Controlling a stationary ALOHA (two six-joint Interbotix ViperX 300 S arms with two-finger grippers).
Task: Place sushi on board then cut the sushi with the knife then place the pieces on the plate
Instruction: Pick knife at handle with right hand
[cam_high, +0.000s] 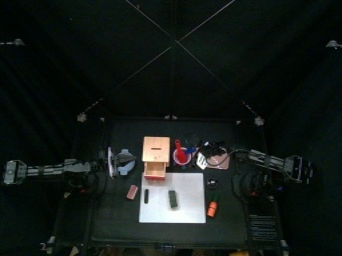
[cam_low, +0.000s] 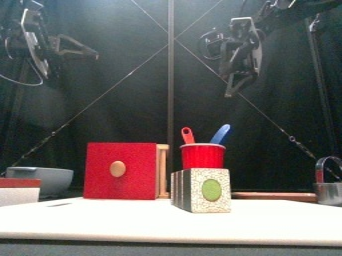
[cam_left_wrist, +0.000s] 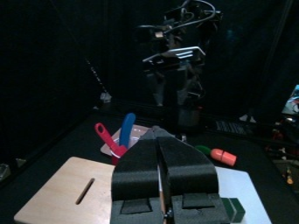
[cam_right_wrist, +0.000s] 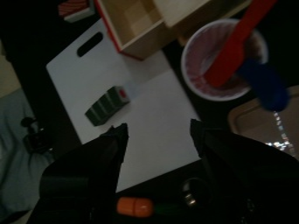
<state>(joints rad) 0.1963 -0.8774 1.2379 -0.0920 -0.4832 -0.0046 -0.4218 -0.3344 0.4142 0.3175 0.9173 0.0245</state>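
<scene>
On the board (cam_high: 191, 190), your sushi (cam_high: 174, 199) is lying whole.
Your left gripper (cam_left_wrist: 162, 140) is hovering pinched together, right gripper (cam_right_wrist: 156, 131) gaping wide.

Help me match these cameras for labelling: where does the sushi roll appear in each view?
Top view: sushi roll on the white board, lower centre.
Front view: centre, close, before the red cup.
Left wrist view: at the picture's edge, partly cut off.
Right wrist view: mid-board.
Shared landmark: the white board beneath it.
</scene>
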